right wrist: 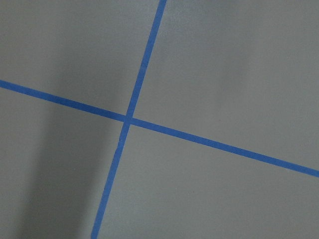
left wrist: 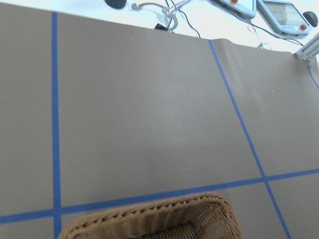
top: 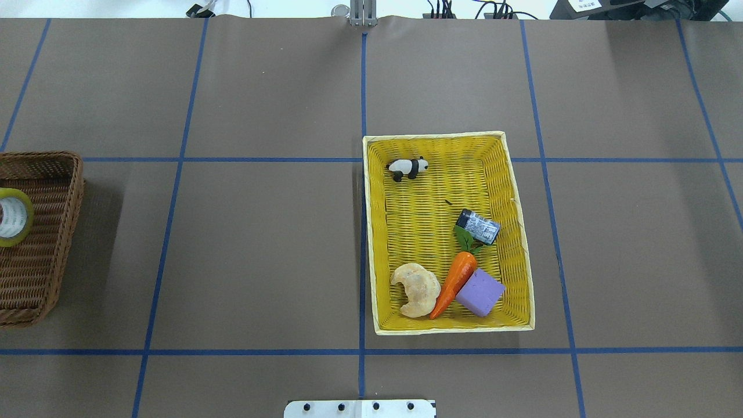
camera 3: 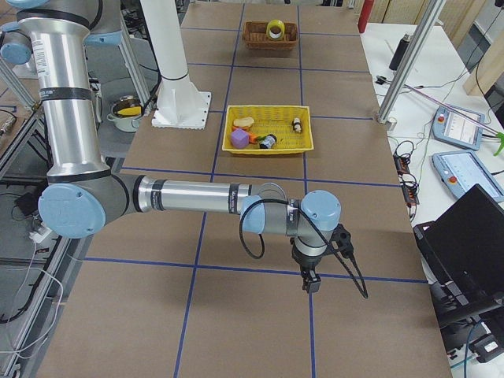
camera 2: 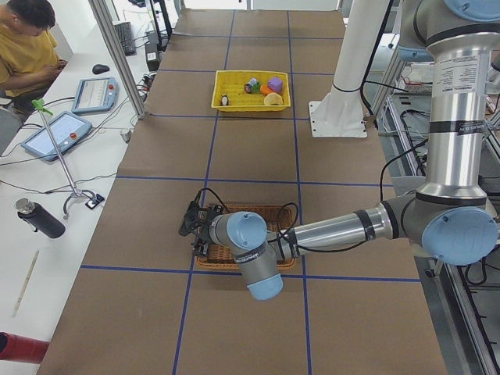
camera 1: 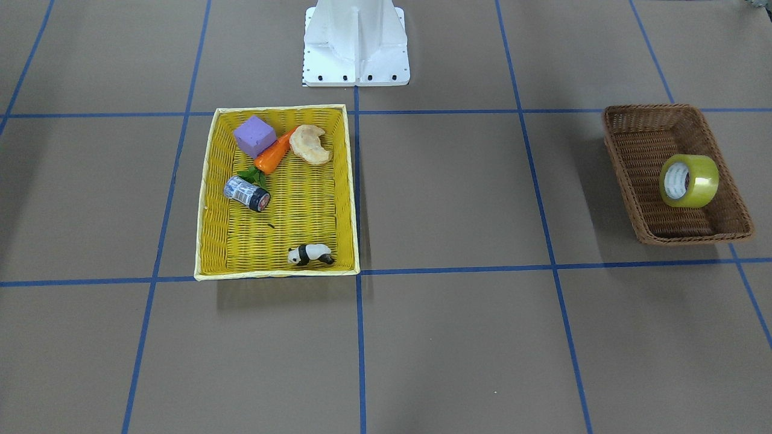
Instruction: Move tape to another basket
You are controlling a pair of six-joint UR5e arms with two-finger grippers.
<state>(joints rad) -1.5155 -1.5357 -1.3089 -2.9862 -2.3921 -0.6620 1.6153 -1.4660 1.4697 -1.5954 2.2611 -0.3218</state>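
Note:
The tape (camera 1: 689, 181), a yellowish roll with a white core, stands on edge inside the dark brown wicker basket (camera 1: 621, 158) at the table's end on my left. Both also show in the overhead view, the tape (top: 13, 216) and the basket (top: 55, 232). My left gripper (camera 2: 194, 229) shows only in the exterior left view, high over that basket (camera 2: 277, 211), where my wrist hides the tape. I cannot tell if it is open. The left wrist view shows only the basket's rim (left wrist: 164, 216). My right gripper (camera 3: 313, 283) hangs over bare table; I cannot tell its state.
A bright yellow basket (camera 1: 208, 199) near the table's middle holds a purple cube (camera 1: 254, 135), a carrot (camera 1: 272, 154), a croissant (camera 1: 310, 144), a small jar (camera 1: 247, 193) and a toy panda (camera 1: 310, 254). The white robot base (camera 1: 356, 42) stands behind it. An operator (camera 2: 27, 47) sits beside the table.

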